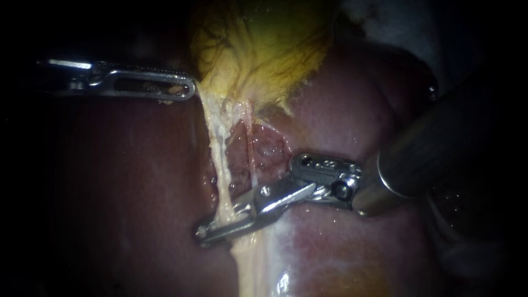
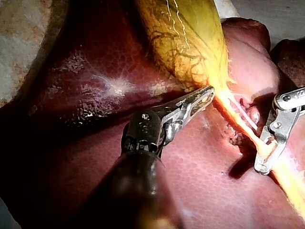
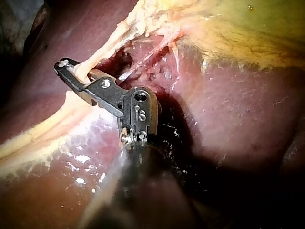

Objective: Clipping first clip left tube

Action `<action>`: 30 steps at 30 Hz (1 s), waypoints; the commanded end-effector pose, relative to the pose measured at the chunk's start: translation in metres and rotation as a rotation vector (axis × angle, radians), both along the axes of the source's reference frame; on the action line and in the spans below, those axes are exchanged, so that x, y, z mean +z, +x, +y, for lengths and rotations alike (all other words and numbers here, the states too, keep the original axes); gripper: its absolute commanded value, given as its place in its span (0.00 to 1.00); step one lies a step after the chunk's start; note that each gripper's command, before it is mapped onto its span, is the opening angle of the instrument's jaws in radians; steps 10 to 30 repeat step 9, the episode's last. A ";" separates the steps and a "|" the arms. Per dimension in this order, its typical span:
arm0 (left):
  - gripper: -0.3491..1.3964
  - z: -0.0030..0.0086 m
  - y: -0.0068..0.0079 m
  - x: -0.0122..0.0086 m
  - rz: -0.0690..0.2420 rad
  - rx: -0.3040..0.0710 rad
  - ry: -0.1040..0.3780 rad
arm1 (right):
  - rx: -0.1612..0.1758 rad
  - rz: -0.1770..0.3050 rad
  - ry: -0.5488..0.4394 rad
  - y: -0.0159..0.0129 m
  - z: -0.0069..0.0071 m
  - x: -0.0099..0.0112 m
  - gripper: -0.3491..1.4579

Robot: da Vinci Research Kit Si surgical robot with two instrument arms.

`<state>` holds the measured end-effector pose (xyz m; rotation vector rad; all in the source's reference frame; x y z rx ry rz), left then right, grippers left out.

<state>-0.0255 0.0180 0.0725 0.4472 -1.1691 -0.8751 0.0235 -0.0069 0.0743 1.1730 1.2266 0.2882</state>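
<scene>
the endoscope sits close above the liver [image 1: 137,181], facing the gallbladder [image 1: 258,49] at the top of its view, with the left instrument [image 1: 190,88] entering from its left and the right instrument [image 1: 220,223] from its right. the left wrist camera looks forward along its own shaft from farther back, taking in both instruments. the right wrist camera is nearest, looking over its own instrument's tip. all three views share the left tube [image 1: 223,176] and the liver around it.

On the wet, glossy, smooth liver [image 1: 137,181], the gallbladder [image 1: 258,49] looks slick and veined, the left tube [image 1: 221,170] pale and fibrous, and the left instrument [image 1: 186,88] and right instrument [image 1: 206,229] are bright polished metal.
</scene>
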 end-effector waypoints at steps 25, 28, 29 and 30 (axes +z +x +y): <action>0.00 0.0000 0.0000 0.0000 0.000 0.000 0.000 | 0.000 0.000 -0.001 -0.0001 0.0000 0.0002 0.00; 0.00 0.0000 0.0000 0.0000 0.000 0.000 0.000 | 0.000 0.000 -0.001 -0.0001 0.0000 0.0002 0.00; 0.00 0.0000 0.0000 0.0000 0.000 0.000 0.000 | 0.000 0.000 -0.001 -0.0001 0.0000 0.0002 0.00; 0.00 0.0000 0.0000 0.0000 0.000 0.000 0.000 | 0.000 0.000 -0.001 -0.0001 0.0000 0.0002 0.00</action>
